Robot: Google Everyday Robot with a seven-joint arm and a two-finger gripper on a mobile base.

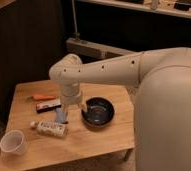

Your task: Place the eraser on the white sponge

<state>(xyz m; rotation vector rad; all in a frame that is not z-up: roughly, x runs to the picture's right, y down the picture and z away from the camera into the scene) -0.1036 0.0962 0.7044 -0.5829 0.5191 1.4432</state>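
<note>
The eraser (pixel 48 105), a flat black bar with a white patch, lies on the left part of the wooden table (pixel 89 142). The white sponge (pixel 62 116), a small pale bluish block, sits just right of it and nearer the front. My gripper (pixel 72 108) points down between the sponge and a black bowl, well above the table. It stands open with nothing between its fingers. One finger hangs right over the sponge's top edge. The eraser lies a short way left of the gripper, untouched.
A thin orange pen (pixel 43 97) lies just behind the eraser. A white labelled bottle (pixel 50 128) lies on its side in front of the sponge. A white cup (pixel 14 142) stands at the front left corner. The black bowl (pixel 98 111) sits right of the gripper.
</note>
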